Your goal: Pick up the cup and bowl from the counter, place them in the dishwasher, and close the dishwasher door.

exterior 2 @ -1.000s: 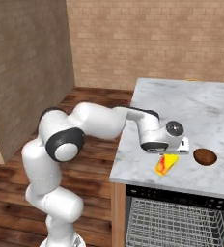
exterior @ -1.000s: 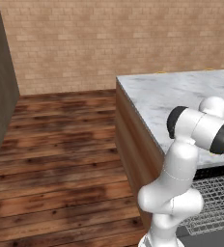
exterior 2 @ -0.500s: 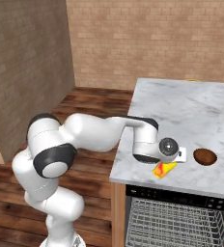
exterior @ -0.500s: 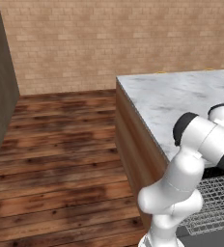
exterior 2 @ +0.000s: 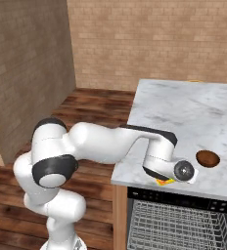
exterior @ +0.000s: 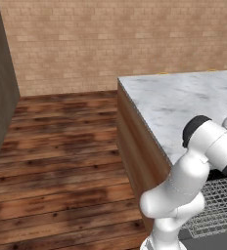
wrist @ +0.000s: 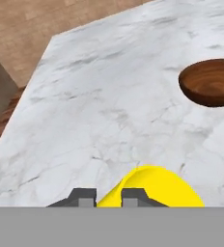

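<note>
Tool (wrist: 108,197) clamped on the yellow cup's (wrist: 155,188) rim — brown bowl (wrist: 209,81) nearby, empty, upright on the counter (wrist: 99,111).

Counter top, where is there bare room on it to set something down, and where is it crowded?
The counter is bare marble from its far edge down to the bowl, and across its left side. The crowded part is the near edge above the dishwasher, where the end effector grips the cup beside the bowl.
</note>
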You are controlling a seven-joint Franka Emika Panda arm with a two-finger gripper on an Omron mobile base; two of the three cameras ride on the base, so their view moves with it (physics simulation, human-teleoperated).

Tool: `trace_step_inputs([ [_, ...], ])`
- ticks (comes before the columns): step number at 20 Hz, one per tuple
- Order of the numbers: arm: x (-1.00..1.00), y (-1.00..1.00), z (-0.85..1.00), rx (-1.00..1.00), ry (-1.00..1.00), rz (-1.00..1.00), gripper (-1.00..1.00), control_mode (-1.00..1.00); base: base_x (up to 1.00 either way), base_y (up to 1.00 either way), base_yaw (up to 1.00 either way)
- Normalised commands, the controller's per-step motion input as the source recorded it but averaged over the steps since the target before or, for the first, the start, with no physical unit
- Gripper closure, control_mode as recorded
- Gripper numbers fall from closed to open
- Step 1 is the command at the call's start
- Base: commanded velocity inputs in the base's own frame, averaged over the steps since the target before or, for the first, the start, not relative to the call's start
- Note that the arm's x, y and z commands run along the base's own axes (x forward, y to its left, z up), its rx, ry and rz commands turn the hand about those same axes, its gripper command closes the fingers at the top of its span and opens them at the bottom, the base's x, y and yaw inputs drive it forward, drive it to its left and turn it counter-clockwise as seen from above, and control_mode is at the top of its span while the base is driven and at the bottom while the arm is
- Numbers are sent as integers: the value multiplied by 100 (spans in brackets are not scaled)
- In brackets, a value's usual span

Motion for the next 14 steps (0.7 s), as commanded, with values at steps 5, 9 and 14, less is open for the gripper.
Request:
trace_step_inputs([
  [5, -23, -10, -1, 25, -1, -17, 100, -100, 0, 0, 0],
  [9, -29, 0, -14, 18, 0, -17, 100, -100, 0, 0, 0],
  [14, -43, 0, -35, 17, 0, -16, 100, -100, 0, 0, 0],
])
